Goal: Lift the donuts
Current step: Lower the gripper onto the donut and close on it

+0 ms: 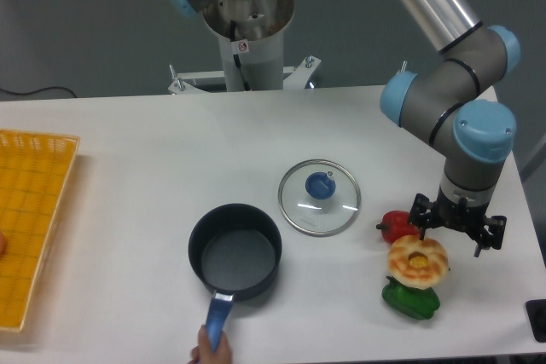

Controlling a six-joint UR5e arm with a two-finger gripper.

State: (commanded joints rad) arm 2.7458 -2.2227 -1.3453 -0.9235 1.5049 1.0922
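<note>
We see the donut [417, 260] at the worktop's [128, 142] near right, resting on a green pepper [410, 298] beside a red pepper [397, 225], our hand [456, 229] hovering just right, its fingers wide open.

The tan-orange glazed ring donut [418, 260] is hemmed by a red toy pepper [399, 225] touching behind and a green toy pepper [410, 298] touching in front; the black two-finger gripper [456, 229] hangs just above-right, bare white table [495, 296] to its right
</note>
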